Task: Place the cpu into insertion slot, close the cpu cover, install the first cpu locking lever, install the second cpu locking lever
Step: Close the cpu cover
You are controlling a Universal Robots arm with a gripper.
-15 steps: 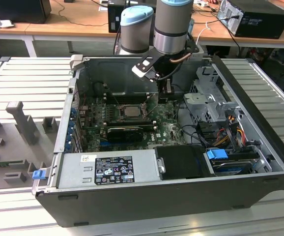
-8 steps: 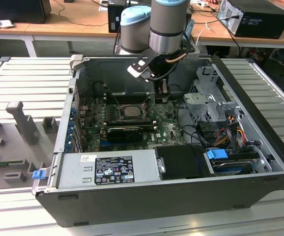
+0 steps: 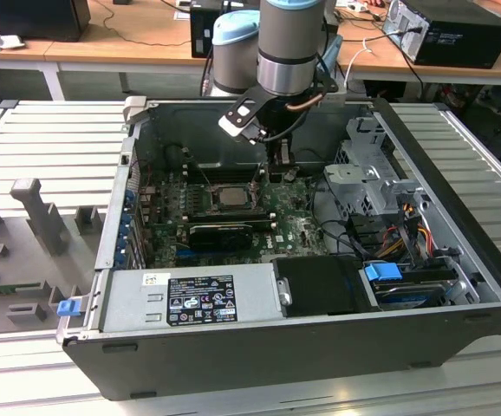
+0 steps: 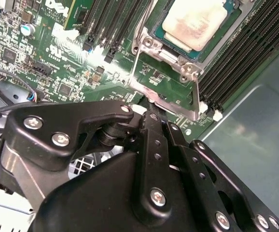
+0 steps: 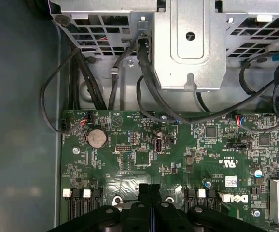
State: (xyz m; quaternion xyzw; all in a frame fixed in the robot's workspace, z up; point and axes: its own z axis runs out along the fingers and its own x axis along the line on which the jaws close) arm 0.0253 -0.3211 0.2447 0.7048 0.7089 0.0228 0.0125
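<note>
The cpu (image 4: 195, 21) (image 3: 230, 195) lies flat in the insertion slot on the motherboard, silver-grey top up. The cpu cover (image 4: 178, 57), a silvery frame, stands raised on its hinge beside it and leaves the slot uncovered. A thin metal locking lever (image 4: 197, 94) runs along the socket's edge, and the raised cover's free edge lies just off my fingertips. My gripper (image 4: 151, 113) (image 5: 149, 189) (image 3: 278, 163) is shut, its two black fingers pressed together, with its tip low over the board beside the socket, at the cover's free edge. I cannot tell whether it touches the cover.
Black memory slots (image 4: 241, 63) flank the socket. A grey power supply box (image 3: 190, 299) fills the case's near side. A metal drive cage (image 3: 367, 178) with black cables (image 5: 144, 72) stands to the exterior view's right. A coin battery (image 5: 97, 137) sits on the board.
</note>
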